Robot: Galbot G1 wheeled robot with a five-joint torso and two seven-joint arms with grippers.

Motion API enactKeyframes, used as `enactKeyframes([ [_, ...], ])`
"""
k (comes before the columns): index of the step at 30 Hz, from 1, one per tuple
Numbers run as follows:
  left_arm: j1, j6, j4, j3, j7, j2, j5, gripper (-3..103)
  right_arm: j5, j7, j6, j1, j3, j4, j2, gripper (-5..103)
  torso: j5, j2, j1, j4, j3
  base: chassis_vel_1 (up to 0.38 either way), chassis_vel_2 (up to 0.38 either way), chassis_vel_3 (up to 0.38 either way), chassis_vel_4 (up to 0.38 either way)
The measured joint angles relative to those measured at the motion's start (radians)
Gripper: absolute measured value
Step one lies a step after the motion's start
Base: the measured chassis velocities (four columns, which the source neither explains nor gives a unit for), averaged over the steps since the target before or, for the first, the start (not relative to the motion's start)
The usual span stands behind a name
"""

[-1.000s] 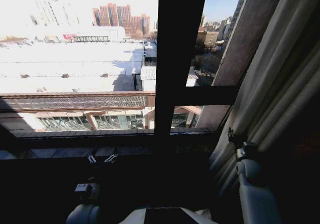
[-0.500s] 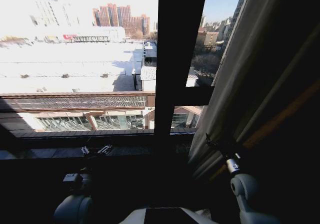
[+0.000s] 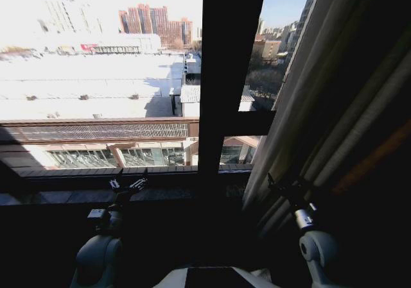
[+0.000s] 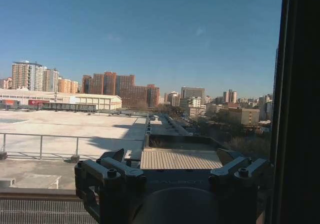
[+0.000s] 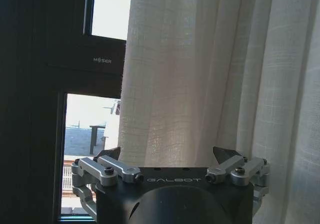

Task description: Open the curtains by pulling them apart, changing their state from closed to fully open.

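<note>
Right gripper point(image 3: 286, 186) has its fingers spread wide, sitting right at the inner edge of the curtain point(image 3: 334, 108). That panel is bunched at the window's right side, pleats running top to bottom. Left gripper point(image 3: 127, 185) is spread too, by the sill point(image 3: 64, 197) facing bare glass.

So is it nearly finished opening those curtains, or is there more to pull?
Mostly done, it looks: the window on the left and middle is uncovered, with the city in plain sight. In hand: the right gripper, fingers open, sits at the edge of the right curtain, which hangs bunched at the right side. The left gripper is open near the sill, holding nothing. Left: perhaps nudging that panel a little further aside.
</note>
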Motion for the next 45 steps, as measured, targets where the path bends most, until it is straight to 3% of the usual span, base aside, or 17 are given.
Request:
enactKeyframes([
  [19,0.076,-0.015,-0.029,-0.030,0.003,0.015,-0.003,100,-0.016,-0.010,0.000,0.005,-0.007,0.018,0.006,100,0.0004,0.000,0.000,-0.0003,0.000,0.152,-0.153,-0.167,0.163],
  [23,0.096,-0.037,-0.032,-0.026,0.003,0.008,0.001,100,-0.117,-0.031,0.046,-0.003,-0.008,0.011,0.006,100,-0.0001,0.000,0.000,-0.0002,0.000,0.256,-0.275,-0.250,0.249],
  [29,0.109,-0.051,-0.033,-0.026,0.003,0.003,0.003,100,-0.154,-0.035,0.081,-0.001,-0.026,-0.001,0.014,100,0.0004,0.001,-0.001,-0.0003,0.000,0.199,-0.168,-0.185,0.155],
  [45,0.108,-0.064,-0.011,-0.024,0.003,0.005,0.004,100,-0.210,-0.036,0.089,0.001,-0.058,-0.012,0.030,100,-0.0001,0.000,0.000,-0.0003,0.000,0.195,0.094,-0.183,-0.106],
])
